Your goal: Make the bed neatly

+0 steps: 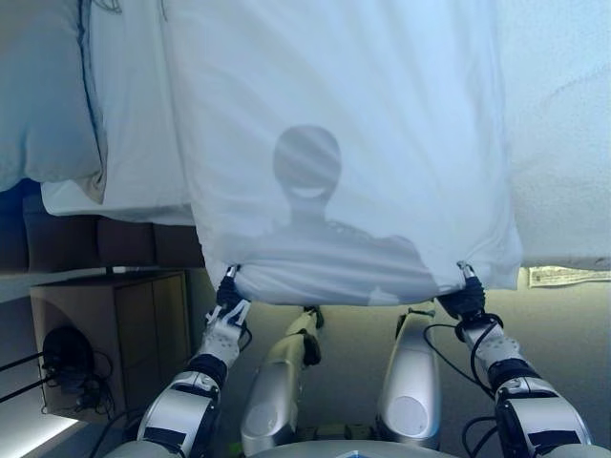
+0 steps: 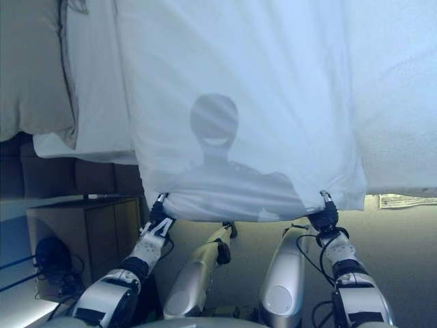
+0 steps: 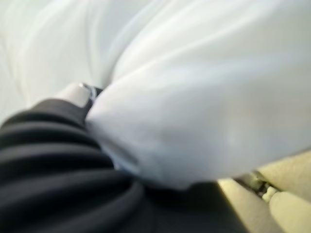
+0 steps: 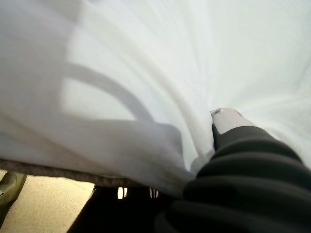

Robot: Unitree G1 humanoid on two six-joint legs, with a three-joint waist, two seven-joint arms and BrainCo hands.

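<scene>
A white duvet point(image 1: 344, 124) hangs spread out in front of me, stretched between both hands by its near edge, over the bed point(image 1: 563, 143). My left hand point(image 1: 229, 291) grips the lower left corner, where the cloth bunches out past its dark cover in the left wrist view point(image 3: 48, 160). My right hand point(image 1: 465, 298) grips the lower right corner, and cloth folds over it in the right wrist view point(image 4: 243, 179). A pillow point(image 1: 43, 86) lies at the far left on the bed.
A brown bedside cabinet point(image 1: 115, 324) stands at the lower left, with a dark object and cables point(image 1: 62, 358) by it. The dark bed frame point(image 1: 105, 243) runs below the pillow. A paper label point(image 1: 568, 277) shows under the bed's right edge.
</scene>
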